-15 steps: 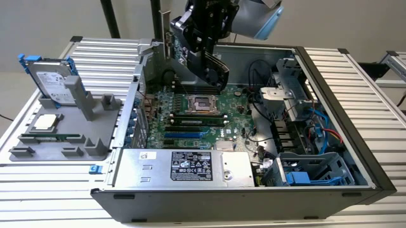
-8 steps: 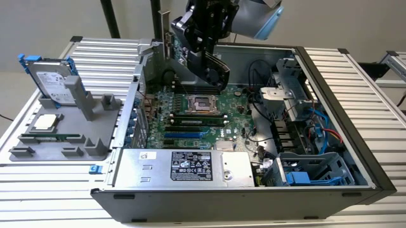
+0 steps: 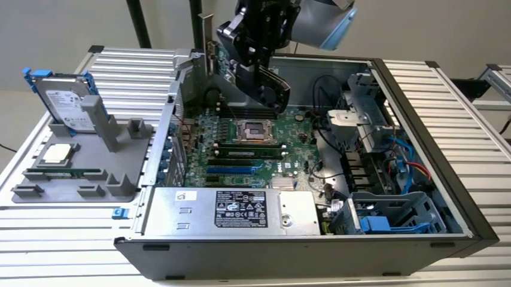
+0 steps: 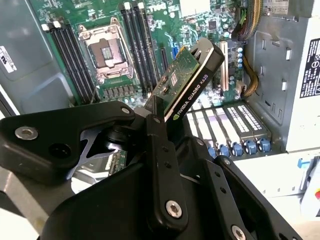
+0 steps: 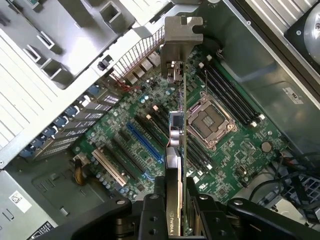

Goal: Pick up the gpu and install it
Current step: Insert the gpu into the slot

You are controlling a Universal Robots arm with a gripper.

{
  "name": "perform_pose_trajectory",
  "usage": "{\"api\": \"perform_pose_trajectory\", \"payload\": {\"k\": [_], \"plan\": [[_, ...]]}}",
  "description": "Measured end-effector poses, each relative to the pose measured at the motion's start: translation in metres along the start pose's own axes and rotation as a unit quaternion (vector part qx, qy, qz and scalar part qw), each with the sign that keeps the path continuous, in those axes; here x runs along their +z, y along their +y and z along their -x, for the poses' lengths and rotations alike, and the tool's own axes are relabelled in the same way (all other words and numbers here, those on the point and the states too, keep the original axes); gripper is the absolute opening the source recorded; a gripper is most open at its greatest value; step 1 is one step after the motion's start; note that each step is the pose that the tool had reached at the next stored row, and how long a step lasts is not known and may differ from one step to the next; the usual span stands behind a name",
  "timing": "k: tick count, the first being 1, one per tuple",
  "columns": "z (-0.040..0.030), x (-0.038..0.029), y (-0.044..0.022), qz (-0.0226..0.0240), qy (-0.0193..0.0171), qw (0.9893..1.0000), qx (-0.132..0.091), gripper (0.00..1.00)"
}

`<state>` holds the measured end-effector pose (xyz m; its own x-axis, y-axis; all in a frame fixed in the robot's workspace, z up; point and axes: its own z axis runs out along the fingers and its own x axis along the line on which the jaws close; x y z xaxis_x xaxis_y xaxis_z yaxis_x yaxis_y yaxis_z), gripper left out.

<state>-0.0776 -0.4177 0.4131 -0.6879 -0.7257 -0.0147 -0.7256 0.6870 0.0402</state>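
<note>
gpu (image 4: 192, 80) held above the case (image 3: 279, 248).
Claw (image 5: 176, 187) clenched on its shroud edge; likely stiff, light, fragile, so edges suit gripping.

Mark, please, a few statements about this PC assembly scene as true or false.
1. The gripper is shut on the gpu. True.
2. The gpu is seated in a slot of the motherboard. False: the gripper holds it in the air above the motherboard.
3. The hard drive stands on the grey holder, outside the case, at the exterior view's left. True.
4. The case is closed. False: it is open, and the motherboard inside is exposed.
</note>
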Motion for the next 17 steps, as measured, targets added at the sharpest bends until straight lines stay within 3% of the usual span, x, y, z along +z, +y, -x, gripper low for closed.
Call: {"api": "perform_pose_trajectory", "payload": {"k": [17], "plan": [[0.0008, -0.0001, -0.0009, 0.0004, 0.0013, 0.9995, -0.030, 0.00]]}}
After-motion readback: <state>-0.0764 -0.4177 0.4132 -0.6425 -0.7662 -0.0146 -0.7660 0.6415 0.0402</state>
